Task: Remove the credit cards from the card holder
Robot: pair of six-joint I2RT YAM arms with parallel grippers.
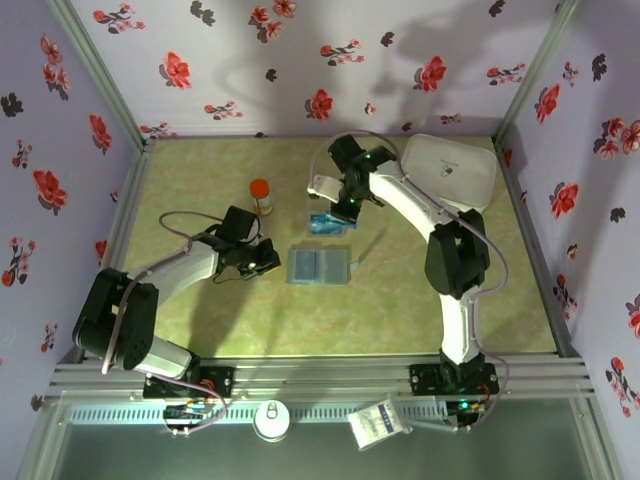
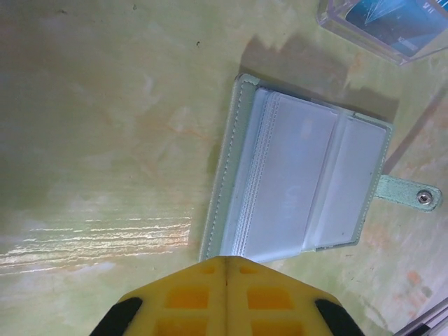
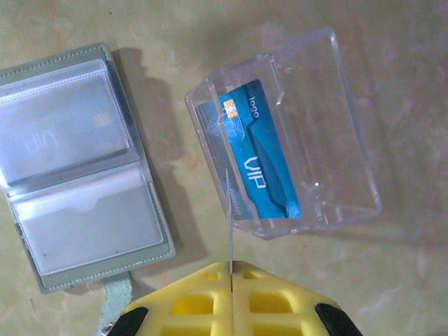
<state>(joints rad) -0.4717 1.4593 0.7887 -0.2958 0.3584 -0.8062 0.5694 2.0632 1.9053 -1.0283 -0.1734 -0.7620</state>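
Observation:
The grey-blue card holder [image 1: 320, 266] lies open and flat on the table, its clear sleeves up [image 3: 77, 161] [image 2: 301, 182]. A pale card marked VIP [image 3: 63, 136] sits inside its upper sleeve. My right gripper [image 3: 229, 266] is shut on a thin card [image 3: 229, 217] seen edge-on; its colour cannot be told. That card hangs over the near wall of a clear plastic box [image 3: 287, 133], in which a blue VIP card [image 3: 259, 157] lies. My left gripper [image 2: 225, 259] is shut and empty, just off the holder's left edge.
An orange-capped bottle [image 1: 261, 196] stands behind the left gripper. A large white lidded container [image 1: 450, 170] sits at the back right. The holder's snap strap [image 2: 409, 194] sticks out sideways. Flowered walls enclose the table.

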